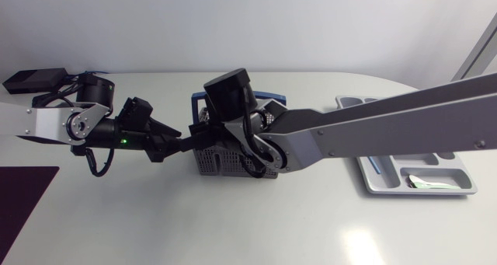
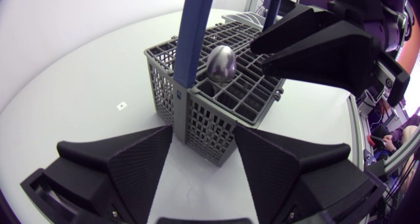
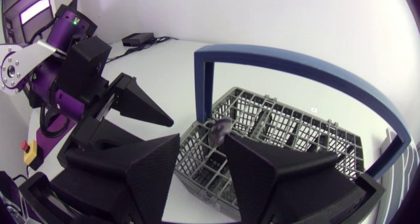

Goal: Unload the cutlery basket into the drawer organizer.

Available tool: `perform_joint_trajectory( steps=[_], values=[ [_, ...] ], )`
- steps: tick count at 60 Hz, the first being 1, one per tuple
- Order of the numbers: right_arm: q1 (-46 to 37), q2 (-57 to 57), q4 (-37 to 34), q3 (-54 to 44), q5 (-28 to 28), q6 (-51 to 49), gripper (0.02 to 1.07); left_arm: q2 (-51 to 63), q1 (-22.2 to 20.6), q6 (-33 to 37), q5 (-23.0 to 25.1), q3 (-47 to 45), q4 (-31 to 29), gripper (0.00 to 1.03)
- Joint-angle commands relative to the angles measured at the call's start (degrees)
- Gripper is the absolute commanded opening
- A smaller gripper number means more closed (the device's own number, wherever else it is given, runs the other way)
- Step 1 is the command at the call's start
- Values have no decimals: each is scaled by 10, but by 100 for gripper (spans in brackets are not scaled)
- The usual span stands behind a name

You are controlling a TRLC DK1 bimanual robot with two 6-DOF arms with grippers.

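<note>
The grey cutlery basket with a blue arched handle stands mid-table. One metal spoon stands upright in it, bowl up. My left gripper comes in low from the left, and its fingers press on both walls of the basket's near corner. My right arm reaches across from the right. Its gripper hangs open just above the basket, with the spoon a little ahead of its fingertips and untouched. The grey drawer organizer lies at the far right.
The organizer holds a small blue item and a white-and-green one. A dark mat covers the front left corner. A black box sits at the back left. The blue handle arches behind my right gripper.
</note>
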Motion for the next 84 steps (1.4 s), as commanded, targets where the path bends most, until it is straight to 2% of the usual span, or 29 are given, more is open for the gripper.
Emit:
perform_joint_trajectory(
  steps=[1, 39, 51, 84],
  values=[
    [2, 0, 11, -7, 9, 18, 52, 13, -6, 7, 10, 3, 8, 67],
    [3, 35, 10, 9, 19, 38, 52, -2, -5, 6, 10, -4, 8, 67],
    [1, 39, 9, 15, 17, 37, 42, -1, -8, 4, 10, 0, 8, 67],
    [-12, 66, -26, 61, 11, 40, 42, -2, -9, -2, 10, 4, 9, 67]
  ],
)
